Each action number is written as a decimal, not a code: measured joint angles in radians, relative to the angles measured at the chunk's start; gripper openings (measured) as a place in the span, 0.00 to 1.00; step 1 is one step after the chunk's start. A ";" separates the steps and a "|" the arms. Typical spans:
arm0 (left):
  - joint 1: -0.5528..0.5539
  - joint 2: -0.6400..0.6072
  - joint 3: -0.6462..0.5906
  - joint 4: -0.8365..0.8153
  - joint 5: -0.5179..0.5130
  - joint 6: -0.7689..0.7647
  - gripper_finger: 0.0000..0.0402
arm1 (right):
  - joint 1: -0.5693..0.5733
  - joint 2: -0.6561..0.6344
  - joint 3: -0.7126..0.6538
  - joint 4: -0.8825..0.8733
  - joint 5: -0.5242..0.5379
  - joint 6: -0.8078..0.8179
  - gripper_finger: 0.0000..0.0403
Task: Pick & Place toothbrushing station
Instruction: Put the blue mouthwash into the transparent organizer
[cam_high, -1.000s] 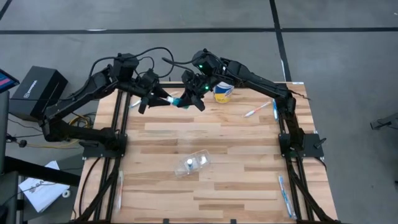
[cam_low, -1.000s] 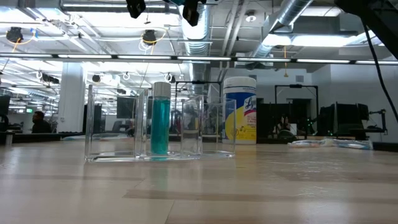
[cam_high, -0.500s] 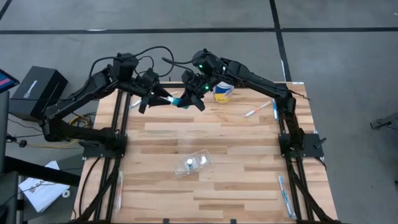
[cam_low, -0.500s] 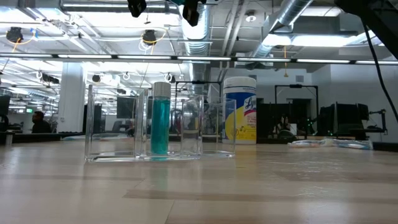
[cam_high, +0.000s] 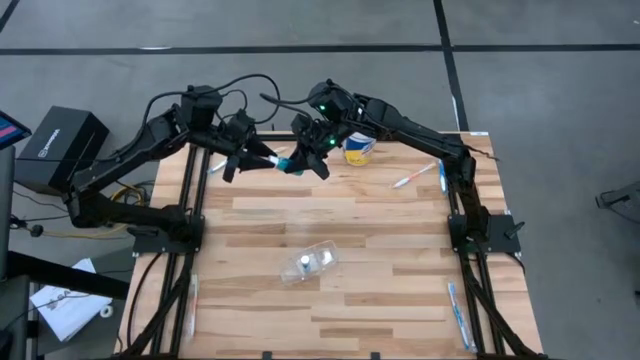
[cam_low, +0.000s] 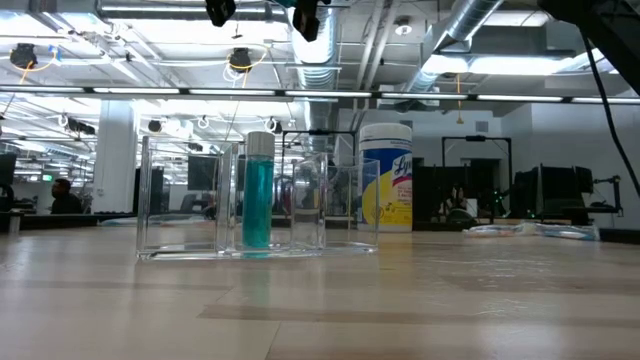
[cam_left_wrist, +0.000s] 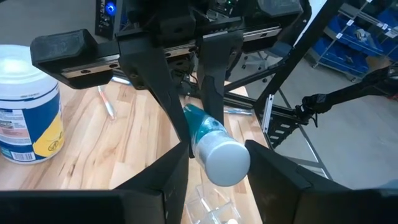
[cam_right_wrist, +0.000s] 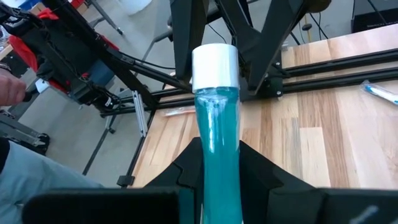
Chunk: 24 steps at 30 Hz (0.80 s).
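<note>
Above the wooden table's (cam_high: 380, 300) far edge, left gripper (cam_high: 262, 158) and right gripper (cam_high: 300, 160) both clamp a clear teal, white-capped bottle (cam_high: 282, 160); yellow-labelled Lysol tub (cam_high: 359, 148) nearby.

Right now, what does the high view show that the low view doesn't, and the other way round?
Only the high view shows the left gripper and right gripper meeting on one teal tube raised over the table's far edge, plus a toothbrush. Only the low view shows the teal body of a second tube standing upright in the clear organizer. Both show that organizer and the wipes canister.
</note>
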 joint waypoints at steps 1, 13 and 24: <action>0.000 0.000 0.000 0.002 0.000 0.000 0.35 | 0.000 0.000 0.000 0.001 0.000 0.000 0.14; 0.000 -0.001 0.000 0.001 -0.010 0.013 0.22 | 0.000 0.000 -0.001 0.002 -0.019 0.015 0.14; 0.001 0.000 0.002 0.002 -0.002 0.018 0.22 | -0.016 0.000 0.026 0.016 -0.042 0.045 0.47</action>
